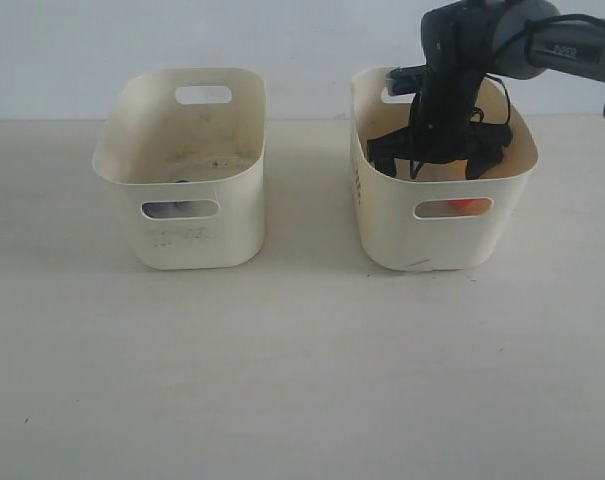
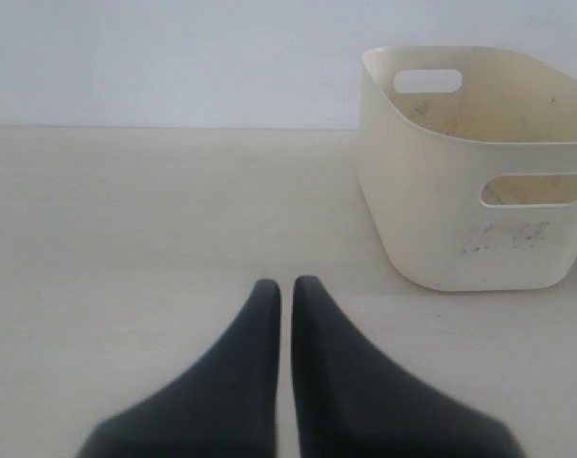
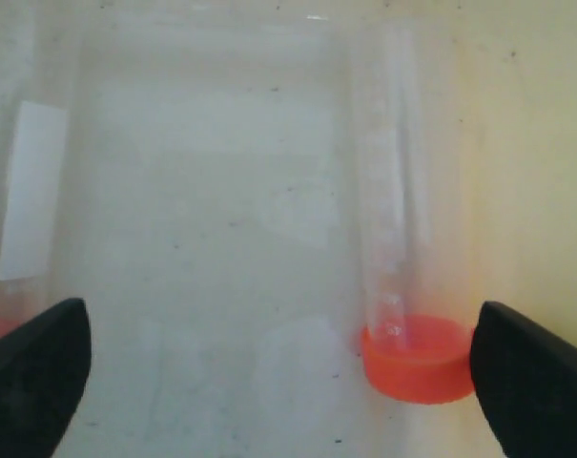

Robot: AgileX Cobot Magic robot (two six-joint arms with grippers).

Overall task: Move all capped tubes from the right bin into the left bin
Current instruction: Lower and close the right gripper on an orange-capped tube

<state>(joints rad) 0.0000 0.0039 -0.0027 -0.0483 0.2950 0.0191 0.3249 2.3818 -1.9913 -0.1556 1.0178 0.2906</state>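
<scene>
Left end effector (image 2: 286,284): closed, dark fingers (image 2: 240,382) side by side with only a thin slit between, nothing gripped. Raised above bare tabletop (image 2: 126,219), well apart from left bin (image 2: 431,229). Not seen in exterior view.

Left bin (image 1: 237,225): upright on tabletop, left of centre, pale cream, grey smudges and dark specks inside and on front wall. Oval handle cut-outs front and back. Bluish-dark shape (image 1: 172,210) behind front cut-out, low in the bin; too small to say for sure whether a tube.

Bare strip of tabletop between the two bins, bins near but not touching.

Right bin (image 1: 382,235): upright, right of centre, yellowish inside, small dark slits on its left side wall. Orange-red patch (image 1: 467,207) visible through front cut-out, down at the bin floor.

Right arm (image 1: 452,90): reaching in from upper right, pointing down into right bin, dark cables looped over the rim.

Right end effector (image 3: 280,324): wide open, dark fingertips (image 3: 40,372) far apart at either side of the wrist view, gripping nothing. Capped tube (image 3: 402,210) lying on the bin floor between the fingertips, close to one of them, clear body with printed scale, orange-red cap (image 3: 417,367) toward the camera. Contact with that fingertip: cannot tell. Second tube (image 3: 30,191) by the other fingertip, clear with white label, sliver of red at its end, mostly cut off at the frame edge.
</scene>
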